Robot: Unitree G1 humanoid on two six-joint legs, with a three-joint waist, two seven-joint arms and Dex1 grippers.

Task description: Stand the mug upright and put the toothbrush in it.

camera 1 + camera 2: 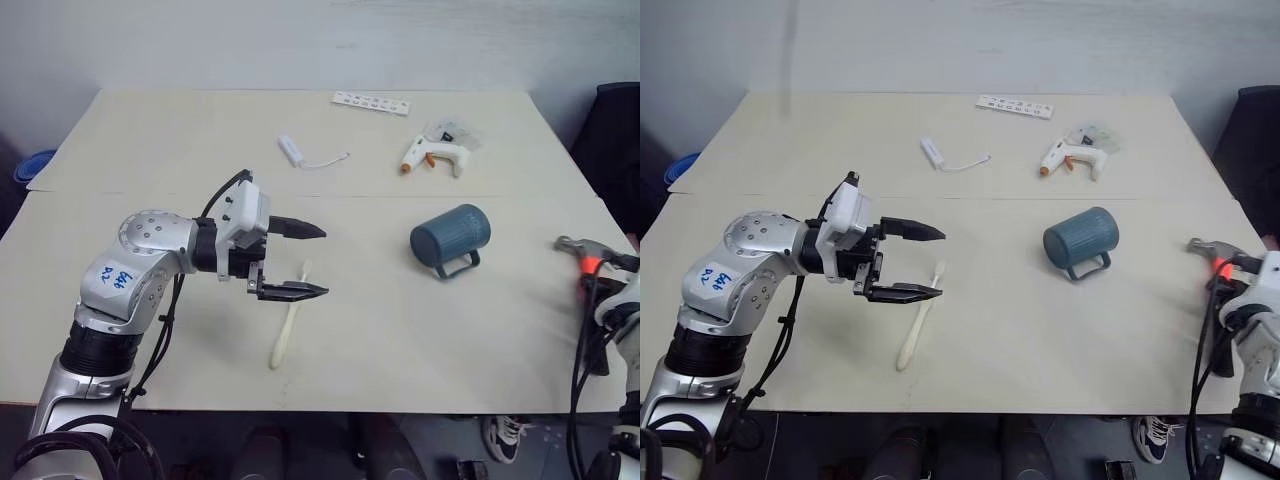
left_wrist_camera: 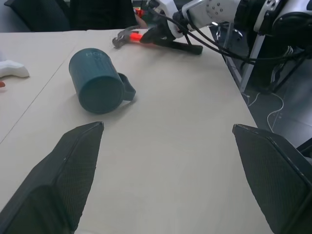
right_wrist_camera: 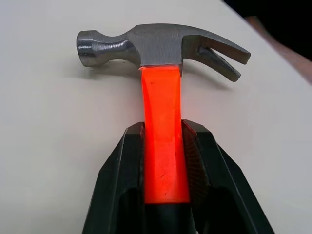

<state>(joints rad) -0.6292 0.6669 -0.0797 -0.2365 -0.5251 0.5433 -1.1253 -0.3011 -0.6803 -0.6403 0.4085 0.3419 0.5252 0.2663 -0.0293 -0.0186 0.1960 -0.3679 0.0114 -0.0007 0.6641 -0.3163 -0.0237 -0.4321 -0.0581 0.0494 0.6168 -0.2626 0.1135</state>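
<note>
Mug (image 1: 450, 236) lies on its side on the counter (image 1: 400, 330), handle resting on the surface, right of centre. From the head views, the toothbrush (image 1: 288, 325) lies flat nearer the front edge, just beneath the left gripper (image 1: 312, 261), whose jaws are spread wide above it. A glue gun (image 1: 434, 154) and a small white stick with a cord (image 1: 292, 150) sit farther back.

Left wrist view: the tipped mug lies ahead of the two parted fingers (image 2: 68, 170).

Right wrist view: the right gripper (image 3: 165, 161) has its jaws pinching the hammer (image 3: 161, 48) by its orange handle, head resting on the counter.
</note>
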